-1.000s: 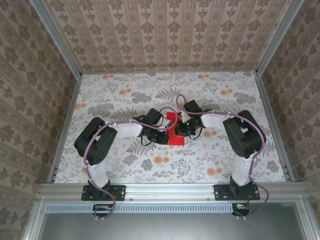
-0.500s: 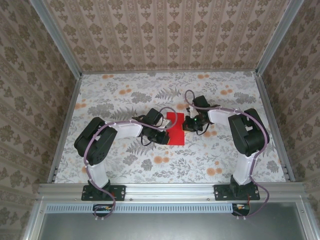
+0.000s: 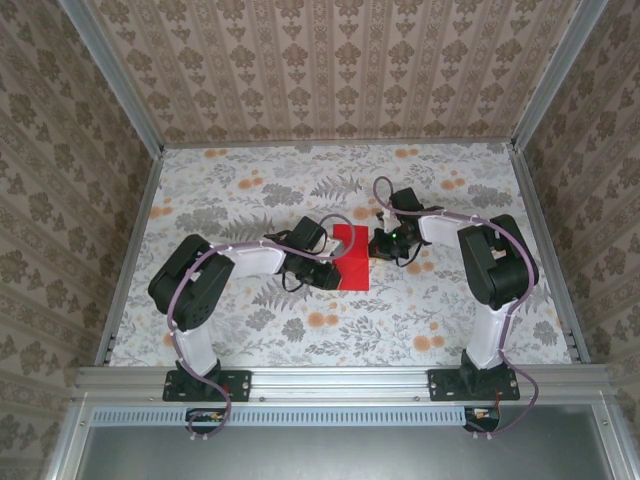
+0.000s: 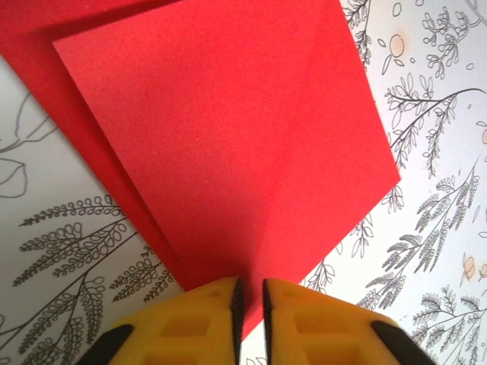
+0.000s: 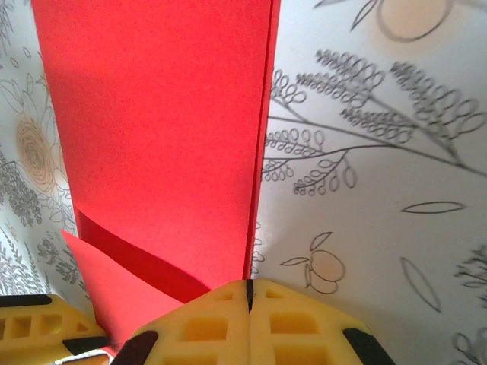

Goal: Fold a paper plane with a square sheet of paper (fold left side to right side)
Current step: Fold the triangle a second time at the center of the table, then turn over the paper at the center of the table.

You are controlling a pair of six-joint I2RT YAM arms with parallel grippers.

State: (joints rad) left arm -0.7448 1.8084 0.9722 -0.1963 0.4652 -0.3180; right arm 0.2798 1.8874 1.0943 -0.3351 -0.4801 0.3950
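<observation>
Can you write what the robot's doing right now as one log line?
paper: red, folded over | left gripper: opening at paper | right gripper: shut, tips at folded edge

Left arm (image 3: 250,260): elbow out to the left, forearm reaching right toward centre. Left gripper (image 3: 333,270) low, fingers (image 4: 198,323) all but closed, a thin slit between them. Right arm (image 3: 492,268): elbow out right, forearm angled far-left. Right gripper (image 3: 384,243) fingers (image 5: 300,323) pressed together.

Damask-papered walls (image 3: 330,70), floral tabletop (image 3: 250,190), seemingly metal edging (image 3: 340,378)
</observation>
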